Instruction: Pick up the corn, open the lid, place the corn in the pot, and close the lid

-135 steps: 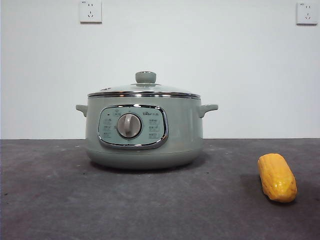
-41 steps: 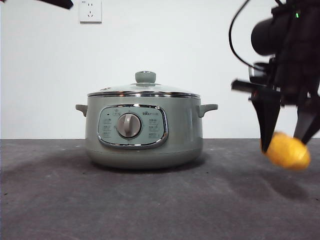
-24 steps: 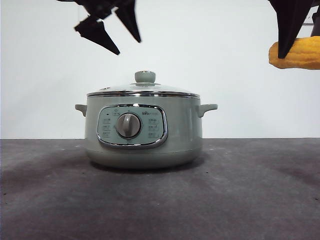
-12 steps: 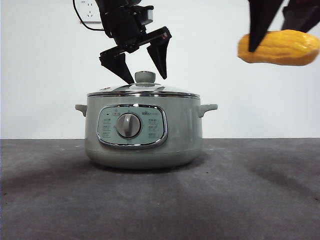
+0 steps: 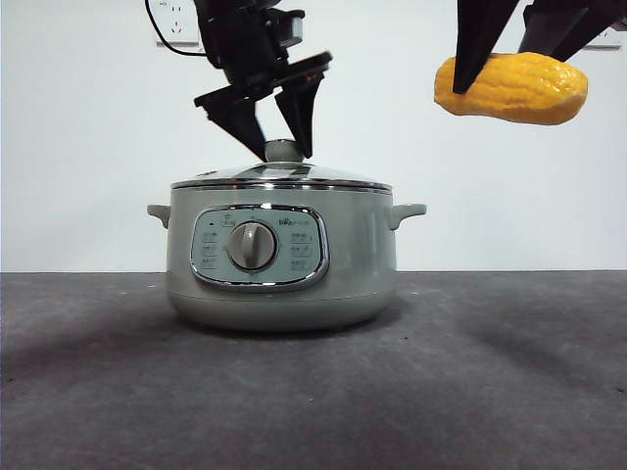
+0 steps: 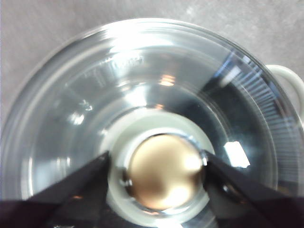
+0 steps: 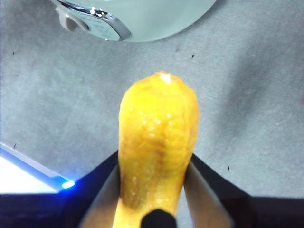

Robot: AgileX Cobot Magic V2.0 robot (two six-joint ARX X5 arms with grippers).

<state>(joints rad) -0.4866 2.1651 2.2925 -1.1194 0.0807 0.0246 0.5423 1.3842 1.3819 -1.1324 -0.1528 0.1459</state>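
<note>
My worry is the lid [image 5: 281, 174]: my left gripper [image 5: 281, 137] straddles its knob [image 6: 165, 178] with the jaws apart, one tip on each side and seemingly just at its edge. If I close off-centre, the smooth round knob could squirt out, or the glass dome could tilt and clatter on the chrome rim as I lift. The lid sits directly beneath this claw, closed on the pot [image 5: 282, 257], which stands on the table [image 5: 470, 392].

Over on the other side, my right gripper [image 5: 516, 54] is clamped on the corn [image 5: 511, 87], holding it lengthwise between the jaws, high in the air, above and beside the pot's handle. The cob is slick and tapered; a loose squeeze could let it slide out before the pot is open.
</note>
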